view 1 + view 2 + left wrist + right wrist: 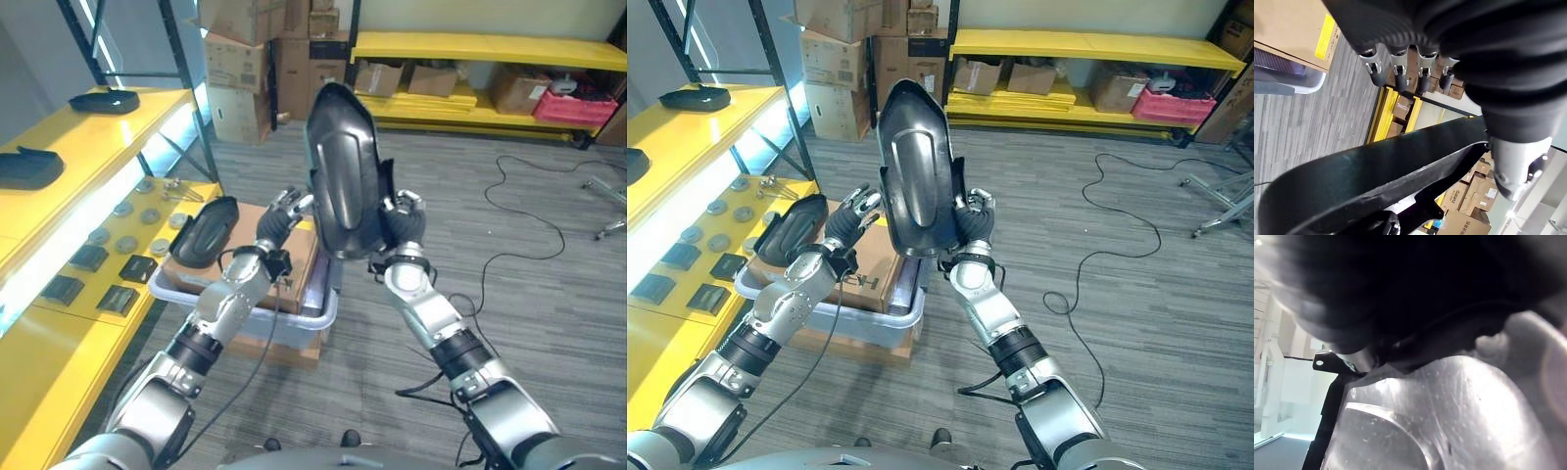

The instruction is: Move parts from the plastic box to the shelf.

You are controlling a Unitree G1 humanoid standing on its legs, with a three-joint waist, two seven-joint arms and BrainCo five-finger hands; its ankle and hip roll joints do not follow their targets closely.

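Observation:
My right hand is shut on the right edge of a large glossy black shell part and holds it upright above the floor, in front of the plastic box. Its inner surface shows close up in the right wrist view. My left hand hangs open just left of the part, fingers straight, with the part's edge past them. A second black shell part lies on cardboard in the box. The yellow shelf runs along the left.
Two black parts rest on the shelf's upper level. Small discs and black pieces lie on its lower level. Cardboard boxes are stacked at the back, beside a low yellow rack holding a red crate.

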